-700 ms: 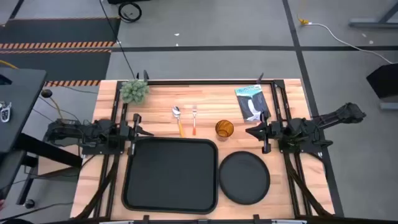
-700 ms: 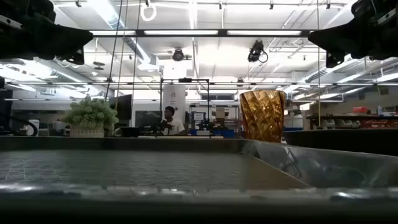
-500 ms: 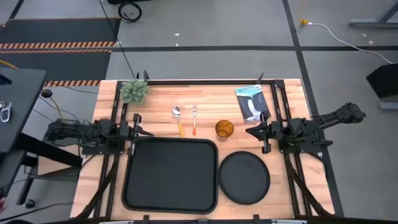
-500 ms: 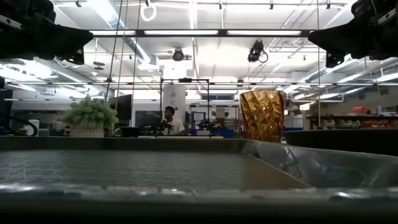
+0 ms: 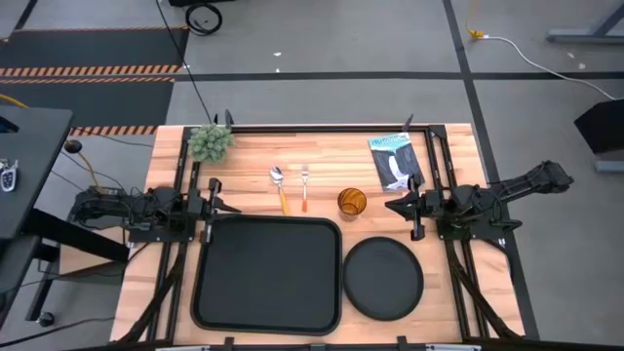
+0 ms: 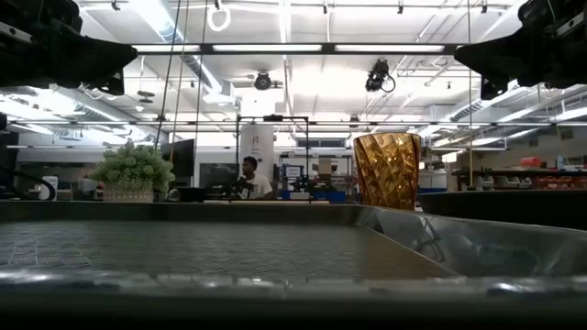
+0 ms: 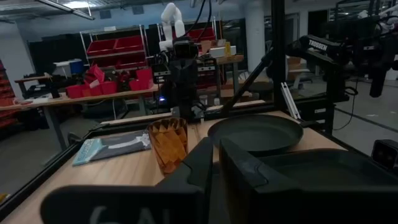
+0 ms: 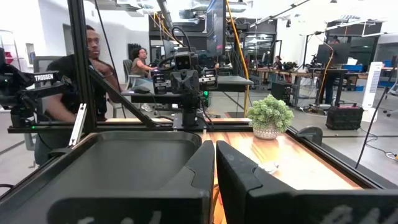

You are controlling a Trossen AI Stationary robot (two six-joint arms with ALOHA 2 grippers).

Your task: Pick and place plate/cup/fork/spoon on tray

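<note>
Nothing loaded yet: tray (image 5: 268, 274) sits bare at lower centre, plate (image 5: 382, 278) just right of it. Spoon (image 5: 279, 188), fork (image 5: 304, 187) and amber cup (image 5: 351, 202) line up above the tray, within easy reach of either arm. Left gripper (image 5: 220, 204) parked mid-left, right gripper (image 5: 395, 207) mid-right beside the cup; both sets of fingers pinched narrow, holding nothing.

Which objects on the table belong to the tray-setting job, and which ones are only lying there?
Job: tray, plate, cup, fork, spoon.
Lying about: small potted plant, printed packet.
</note>
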